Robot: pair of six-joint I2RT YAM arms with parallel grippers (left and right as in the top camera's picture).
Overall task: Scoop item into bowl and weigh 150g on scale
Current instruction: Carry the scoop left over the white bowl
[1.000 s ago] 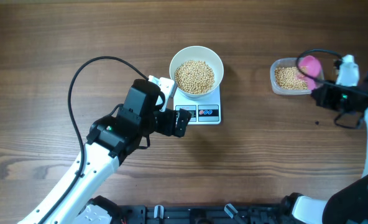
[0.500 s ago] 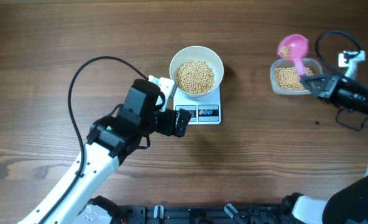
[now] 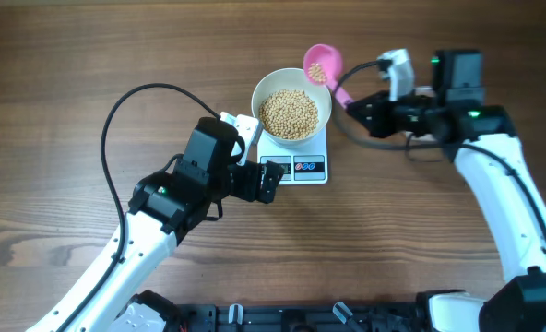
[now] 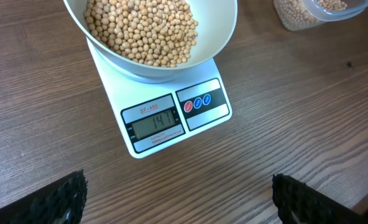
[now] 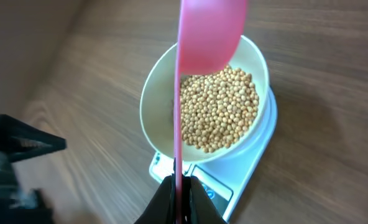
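Jaws of the right gripper are clamped on the thin handle of the pink scoop, whose cup hangs at the far right rim of the bowl with a few beans in it. The left gripper is spread wide by the front left corner of the scale, holding nothing. Likely risk: a hasty tip from the rim could scatter beans onto the table, or overshoot, since the display seems just under target. The beans in the bowl, which sits on the scale, look small, round, tan and dry
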